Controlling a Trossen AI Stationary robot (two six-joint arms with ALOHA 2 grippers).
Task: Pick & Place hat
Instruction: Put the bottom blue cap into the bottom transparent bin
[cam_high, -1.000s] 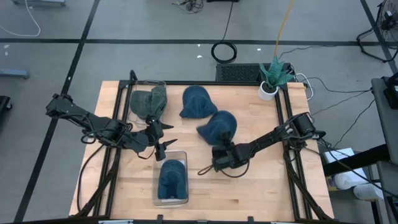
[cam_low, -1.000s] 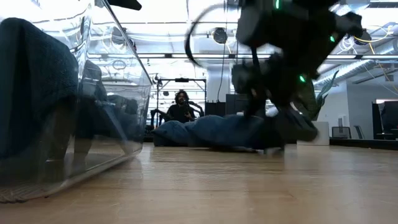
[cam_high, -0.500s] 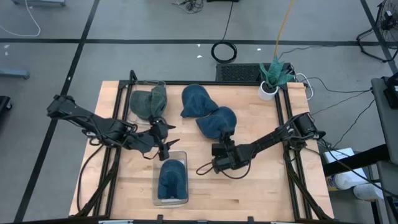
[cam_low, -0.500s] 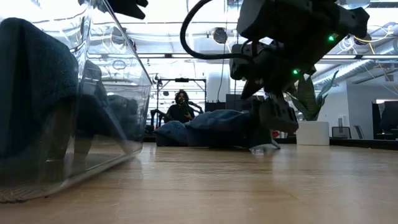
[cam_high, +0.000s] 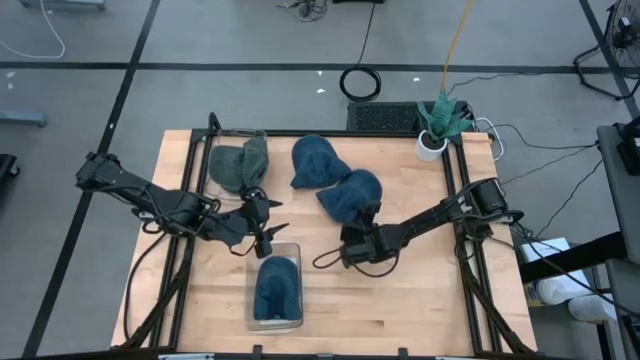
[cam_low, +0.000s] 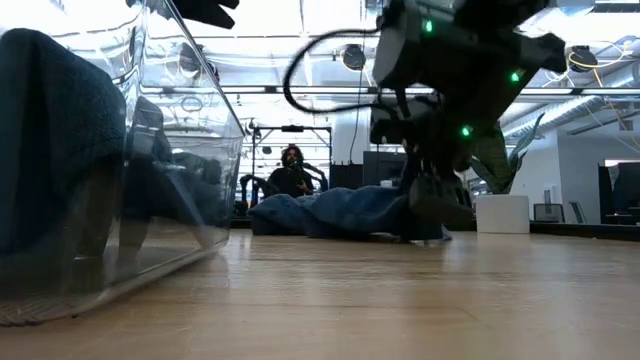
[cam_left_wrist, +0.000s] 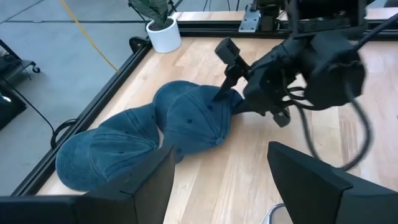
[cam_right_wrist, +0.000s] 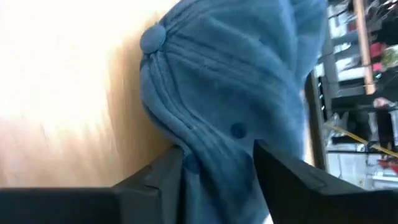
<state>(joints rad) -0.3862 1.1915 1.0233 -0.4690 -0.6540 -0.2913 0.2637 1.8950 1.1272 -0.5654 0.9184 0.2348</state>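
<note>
Right gripper at table centre, fingers straddling edge of blue hat, fabric between them; firm clamp not confirmable. Second blue hat touches it toward back edge. Left gripper jaws apart, empty, hovering just behind clear bin near front edge; bin holds another hat.

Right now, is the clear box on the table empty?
No, in the high view the clear box already holds one blue hat.

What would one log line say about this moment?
right gripper: closing around edge of blue hat | left gripper: open, waiting above clear bin | bin: one hat inside
</note>
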